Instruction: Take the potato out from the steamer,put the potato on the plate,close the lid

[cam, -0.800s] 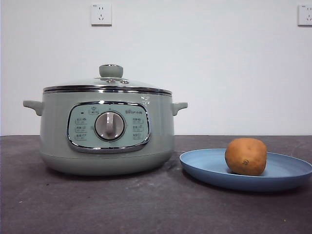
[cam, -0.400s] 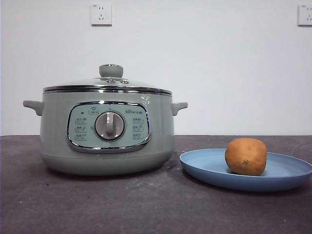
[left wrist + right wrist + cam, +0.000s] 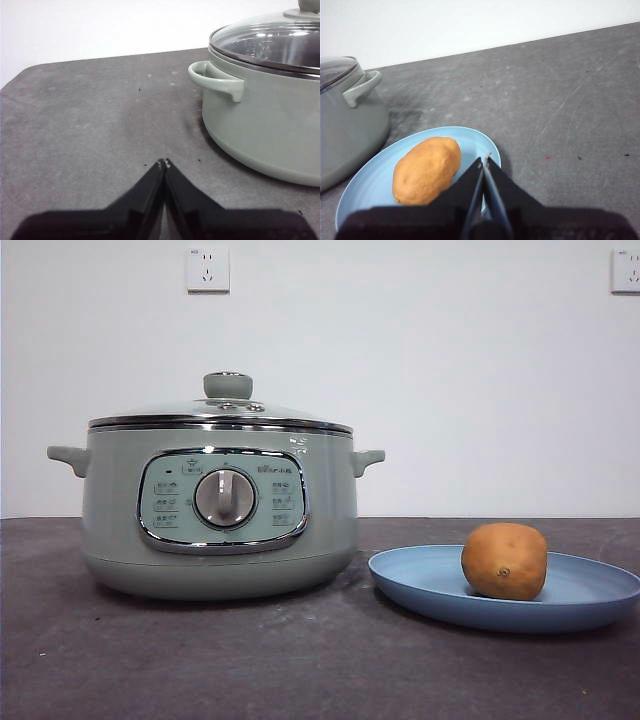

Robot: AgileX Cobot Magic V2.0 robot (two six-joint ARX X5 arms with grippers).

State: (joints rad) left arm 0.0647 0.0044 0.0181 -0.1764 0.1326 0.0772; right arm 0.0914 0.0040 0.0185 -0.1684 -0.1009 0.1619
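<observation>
Nearest my right wrist camera, I had the right gripper [image 3: 484, 159] with its jaws pressed together, tips meeting, and nothing between them; it hung over the near rim of the plate [image 3: 355, 197], just beside the potato [image 3: 426, 170] but not touching it. On my left wrist camera, the left gripper [image 3: 163, 163] was likewise fully closed and empty, poised above bare table [image 3: 85, 125] on the side of the steamer [image 3: 265, 130] away from the plate, near one of its side handles [image 3: 216, 80].

From the front, I saw neither arm. The potato [image 3: 504, 560] lay on the plate [image 3: 420, 585], resting on its side near the middle of the plate. In the right wrist view its long axis ran slantwise, one end toward the steamer [image 3: 345, 135] and the other toward the gripper. The plate sat just beside the steamer [image 3: 220, 510], close to its base; I could not tell whether they touched.

Behind that, the lid [image 3: 220, 415] sat level on the steamer's rim, knob [image 3: 228, 385] upward, and the dial [image 3: 225, 498] faced my front camera.
</observation>
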